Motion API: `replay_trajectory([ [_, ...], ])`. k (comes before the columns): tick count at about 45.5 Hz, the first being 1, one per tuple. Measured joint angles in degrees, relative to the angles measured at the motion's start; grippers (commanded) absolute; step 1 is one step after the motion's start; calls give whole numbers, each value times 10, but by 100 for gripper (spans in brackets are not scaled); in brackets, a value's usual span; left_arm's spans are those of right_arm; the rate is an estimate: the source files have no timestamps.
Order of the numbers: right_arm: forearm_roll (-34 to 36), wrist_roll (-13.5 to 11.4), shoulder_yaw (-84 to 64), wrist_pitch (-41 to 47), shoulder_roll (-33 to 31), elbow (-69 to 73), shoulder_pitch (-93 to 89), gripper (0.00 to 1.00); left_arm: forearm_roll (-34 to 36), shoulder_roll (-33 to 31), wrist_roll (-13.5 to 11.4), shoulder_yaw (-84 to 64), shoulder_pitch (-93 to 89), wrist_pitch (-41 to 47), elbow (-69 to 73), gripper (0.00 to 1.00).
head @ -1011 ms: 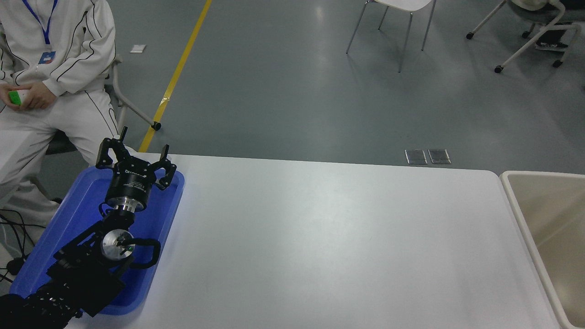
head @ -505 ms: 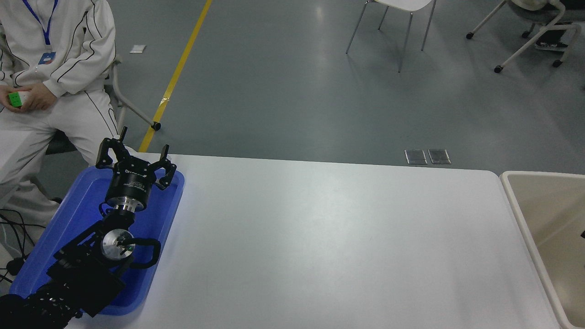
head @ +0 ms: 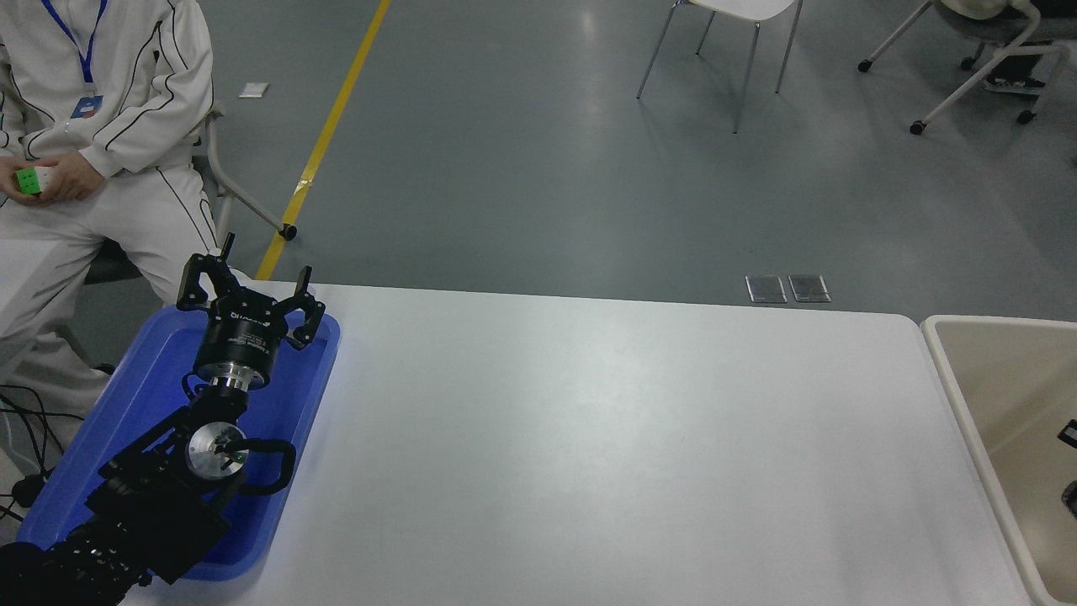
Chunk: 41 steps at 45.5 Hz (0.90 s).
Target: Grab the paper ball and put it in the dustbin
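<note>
The left claw (head: 252, 290) is spread wide over the tabletop's (head: 589, 438) left edge, well apart from the large beige plastic dustbin (head: 968, 396) at its right edge; the right claw's (head: 1070, 438) state cannot be told.

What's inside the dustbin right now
The dustbin shows plain beige walls and, at the frame's right edge, a black piece of the right arm. No paper ball is visible; much of the interior is out of frame.
</note>
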Motion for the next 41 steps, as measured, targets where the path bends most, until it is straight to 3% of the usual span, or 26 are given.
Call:
replay_trajectory([
  [26,2,0,9,-15,4,0,3,100,0,0,0,0,0,0,0,100],
  [41,-3,1,181,-15,-26,33,11,100,0,0,0,0,0,0,0,100],
])
